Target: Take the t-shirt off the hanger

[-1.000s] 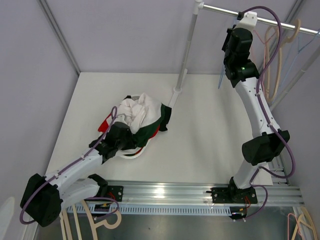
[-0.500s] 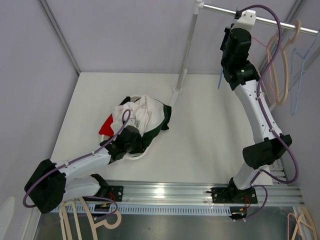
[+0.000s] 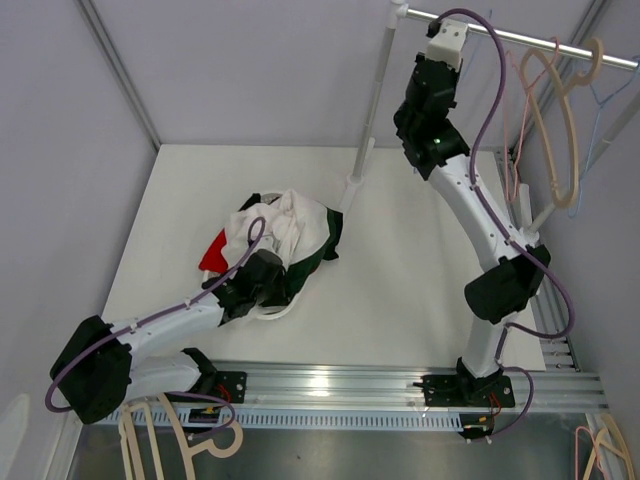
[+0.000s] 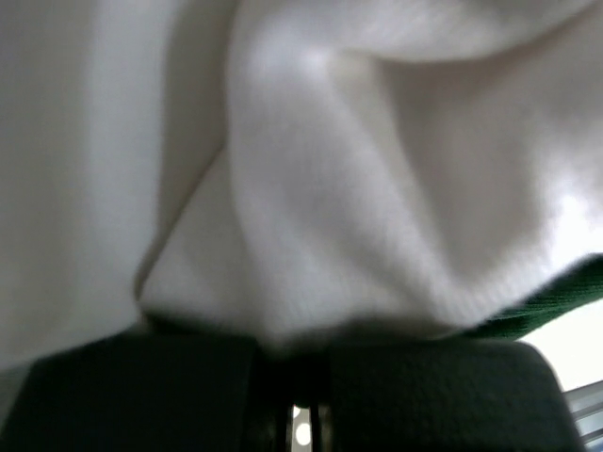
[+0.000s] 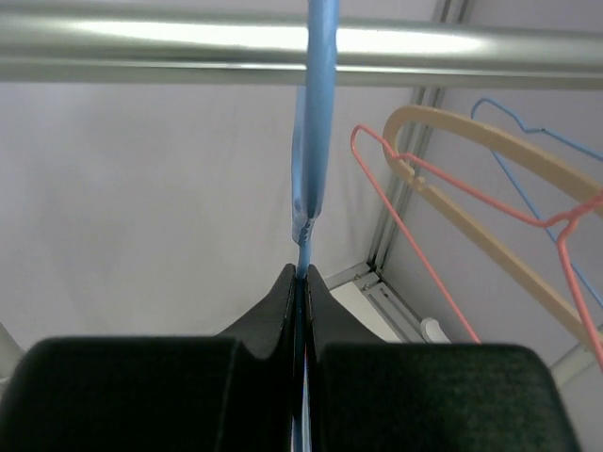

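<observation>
The t-shirt [image 3: 285, 225], white with green and red parts, lies crumpled in a white basket on the white table left of the middle, off the hanger. My left gripper [image 3: 268, 272] is pressed into its near edge. White cloth [image 4: 377, 188] fills the left wrist view and bunches into the shut jaws of that gripper [image 4: 292, 353]. The thin blue hanger [image 5: 311, 141] hooks over the metal rail [image 5: 188, 52]. High at the back, my right gripper [image 5: 301, 273] is shut on the hanger's stem just below the rail.
The rail [image 3: 520, 40] runs along the back right on an upright pole [image 3: 372, 110]. A wooden hanger [image 3: 560, 130], a pink wire one [image 5: 415, 245] and a blue wire one [image 3: 610, 95] hang further right. More wooden hangers [image 3: 180, 435] lie below the table's front edge.
My right arm has swung left along the rail with the blue hanger. The left gripper pushed further into the t-shirt, then slowed. The hangers on the rail have swayed.
</observation>
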Robot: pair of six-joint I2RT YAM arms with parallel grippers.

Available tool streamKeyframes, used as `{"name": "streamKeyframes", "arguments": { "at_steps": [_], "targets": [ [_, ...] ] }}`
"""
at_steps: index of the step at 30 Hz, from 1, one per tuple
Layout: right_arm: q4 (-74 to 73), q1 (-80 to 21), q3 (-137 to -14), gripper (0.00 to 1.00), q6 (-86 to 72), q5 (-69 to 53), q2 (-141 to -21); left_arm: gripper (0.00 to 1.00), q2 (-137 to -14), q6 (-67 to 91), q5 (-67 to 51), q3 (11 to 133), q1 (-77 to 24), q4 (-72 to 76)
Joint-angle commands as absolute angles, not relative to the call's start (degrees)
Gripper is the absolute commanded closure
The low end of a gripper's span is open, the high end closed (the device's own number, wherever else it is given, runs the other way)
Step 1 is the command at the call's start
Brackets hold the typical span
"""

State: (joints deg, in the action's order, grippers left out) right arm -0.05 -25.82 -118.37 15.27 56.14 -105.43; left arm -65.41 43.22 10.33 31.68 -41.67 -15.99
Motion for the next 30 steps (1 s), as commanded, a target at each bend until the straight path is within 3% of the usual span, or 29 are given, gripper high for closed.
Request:
{"name": "streamKeyframes", "arguments": {
  "at_steps": [1,12,30],
  "targets": [
    [7.39,-26.37,-123.74,1.00,20.83,65.83,-108.63,0.99,-66.09,42.01,9.66,34.98,-43.15,-19.15],
    [5.54,-24.52,-128.32,1.00,19.86,64.86,-110.04,0.99,-66.62,42.89,12.66,39.02,-46.32,-22.76],
    [-15.81,-17.49,-135.00,1.00,3.70,57.92,-112.94,0.99,-68.73,43.24,13.45,39.99,-48.16,-22.68]
  ]
}}
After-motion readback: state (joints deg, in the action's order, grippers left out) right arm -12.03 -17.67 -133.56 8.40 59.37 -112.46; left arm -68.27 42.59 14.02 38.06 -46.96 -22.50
